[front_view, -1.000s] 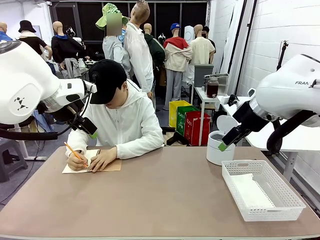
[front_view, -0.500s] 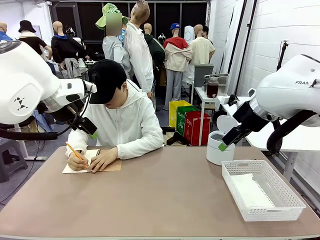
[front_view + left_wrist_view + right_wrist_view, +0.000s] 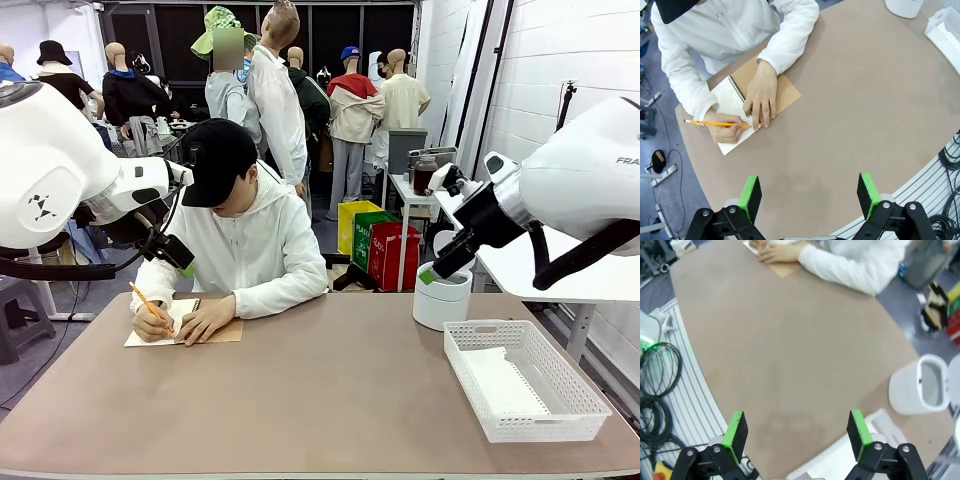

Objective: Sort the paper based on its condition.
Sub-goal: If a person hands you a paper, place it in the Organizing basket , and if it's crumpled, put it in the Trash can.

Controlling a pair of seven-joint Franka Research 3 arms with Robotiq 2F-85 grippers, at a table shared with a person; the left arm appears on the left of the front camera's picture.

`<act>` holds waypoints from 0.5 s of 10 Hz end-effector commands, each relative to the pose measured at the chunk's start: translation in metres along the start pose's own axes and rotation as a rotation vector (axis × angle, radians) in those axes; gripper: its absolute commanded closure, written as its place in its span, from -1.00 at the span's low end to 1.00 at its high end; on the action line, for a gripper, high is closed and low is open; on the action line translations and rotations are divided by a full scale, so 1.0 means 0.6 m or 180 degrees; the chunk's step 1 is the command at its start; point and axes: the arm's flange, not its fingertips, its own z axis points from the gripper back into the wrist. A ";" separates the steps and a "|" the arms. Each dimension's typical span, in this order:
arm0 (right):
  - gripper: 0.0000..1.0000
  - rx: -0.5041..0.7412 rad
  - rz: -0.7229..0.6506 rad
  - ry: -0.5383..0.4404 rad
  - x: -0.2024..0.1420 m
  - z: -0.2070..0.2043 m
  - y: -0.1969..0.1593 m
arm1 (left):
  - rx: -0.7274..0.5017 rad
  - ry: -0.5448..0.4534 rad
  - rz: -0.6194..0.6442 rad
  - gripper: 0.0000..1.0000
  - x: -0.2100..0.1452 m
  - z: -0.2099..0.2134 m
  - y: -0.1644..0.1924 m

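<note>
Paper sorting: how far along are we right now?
Done: one white sheet lies in the mesh basket. In hand: nothing; the left hand and right hand hang open and empty while the person writes in the notebook with a pencil. Left: likely that page, not yet handed over, needs sorting.

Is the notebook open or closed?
Open. The notebook lies spread flat on the table, and the person's hand writes on its white page with a pencil.

Front: fixed at 6 o'clock edge of bench point(image 3: 330, 400), facing 12 across it. Left wrist: high, looking down past left claw point(image 3: 810, 196) at 10 o'clock corner. Right wrist: high, past right claw point(image 3: 797, 436), mid-bench. All three share the person point(image 3: 250, 240) and bin point(image 3: 442, 300).
</note>
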 end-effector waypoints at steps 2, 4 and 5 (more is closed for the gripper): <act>-1.00 0.0198 0.0337 -0.0454 -0.008 -0.012 0.008 | -0.0004 -0.0001 0.0002 -1.00 -0.001 0.000 0.001; -1.00 0.0224 0.0337 -0.0569 -0.005 -0.010 0.011 | -0.0004 -0.0001 0.0002 -1.00 -0.001 0.000 0.001; -1.00 0.0258 0.0300 -0.0566 -0.004 -0.012 0.012 | -0.0004 -0.0001 0.0002 -1.00 -0.001 0.000 0.001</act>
